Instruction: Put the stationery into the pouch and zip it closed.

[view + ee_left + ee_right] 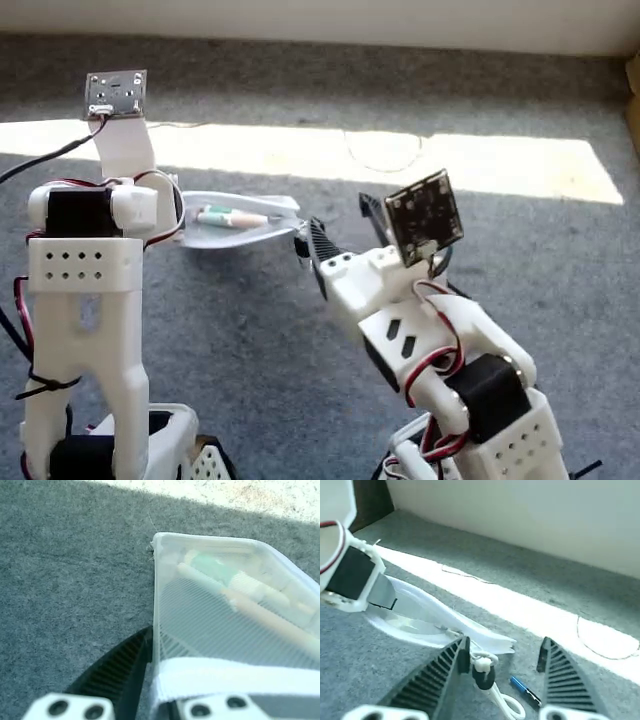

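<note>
One grey carpet [250, 340] under everything. Left arm [85, 290] lower left of the high view, right arm [440, 340] lower right. Clear mesh pouch [250, 238] lies centre-left between them. Left gripper [152, 652] clamped on the pouch edge. Right gripper [505, 647] jaws wide, just right of the pouch's zip end. Stationery [235, 587] inside the pouch. White zip cord [492, 692] near the right jaws, small blue piece [524, 689] on carpet just beside it.
</note>
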